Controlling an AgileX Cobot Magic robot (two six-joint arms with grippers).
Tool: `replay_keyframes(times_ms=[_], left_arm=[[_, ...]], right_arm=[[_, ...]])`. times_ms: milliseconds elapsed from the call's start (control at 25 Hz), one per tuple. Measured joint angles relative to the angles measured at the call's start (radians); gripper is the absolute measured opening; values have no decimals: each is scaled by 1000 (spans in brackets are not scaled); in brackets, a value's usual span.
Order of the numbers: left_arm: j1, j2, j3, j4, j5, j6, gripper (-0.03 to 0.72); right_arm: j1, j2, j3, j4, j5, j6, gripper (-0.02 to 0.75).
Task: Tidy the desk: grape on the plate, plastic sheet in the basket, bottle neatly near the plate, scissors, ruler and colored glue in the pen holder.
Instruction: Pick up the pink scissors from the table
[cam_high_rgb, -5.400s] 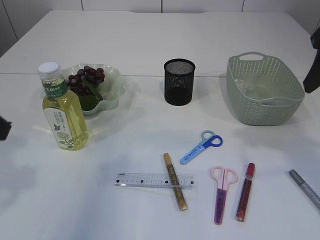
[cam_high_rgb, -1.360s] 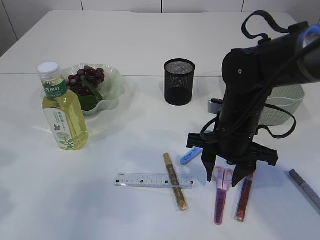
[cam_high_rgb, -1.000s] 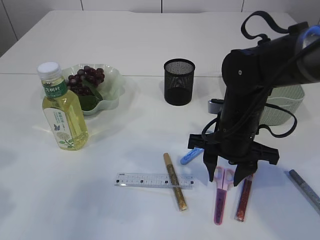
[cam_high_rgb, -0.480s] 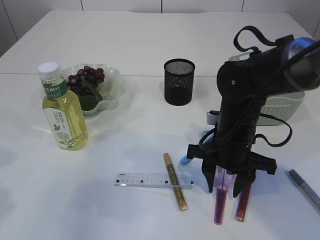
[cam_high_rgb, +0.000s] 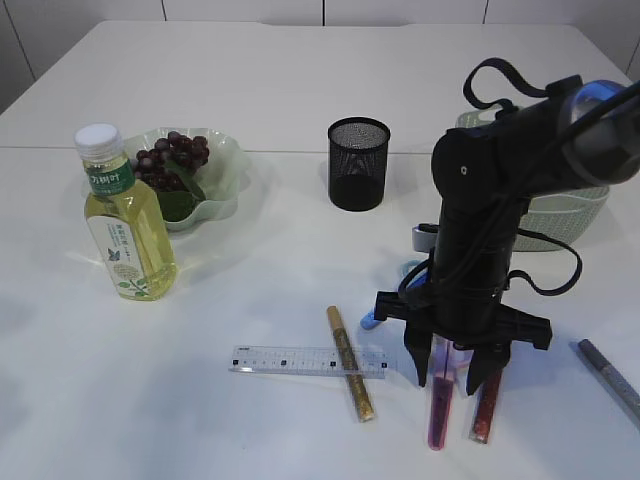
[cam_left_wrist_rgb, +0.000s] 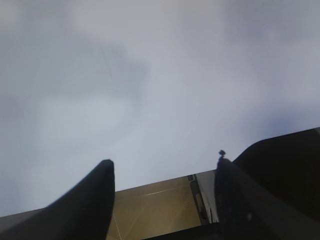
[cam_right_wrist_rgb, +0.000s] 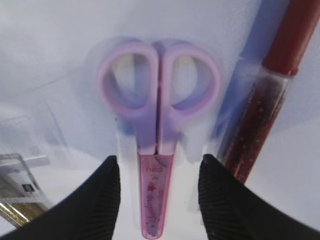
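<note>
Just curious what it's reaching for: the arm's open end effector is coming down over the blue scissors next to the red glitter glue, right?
Not quite: the right end effector straddles the pink scissors, not blue ones. The right wrist view shows them beside the red glitter glue.

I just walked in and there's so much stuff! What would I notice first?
The big black robot arm ending in the right gripper at the front right, its open fingers straddling the pink plastic scissors lying on the white table. Then the yellow drink bottle with a white cap on the left, standing in front of the pale green plate of dark grapes.
</note>
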Motion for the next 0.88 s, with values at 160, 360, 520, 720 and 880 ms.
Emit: replay_keyframes(times_ms=[160,360,520,720,880], left_arm=[[0,0,0,0,0,0,456],[0,0,0,0,0,0,455],[0,0,0,0,0,0,453],[0,0,0,0,0,0,452],[0,0,0,0,0,0,452]], right_arm=[[0,0,0,0,-17,-2,405],[0,0,0,-2,-23,-2,405],[0,0,0,-12,-23,-2,405],[0,0,0,-18,-26,-2,405],[0,0,0,-18,-26,-2,405]])
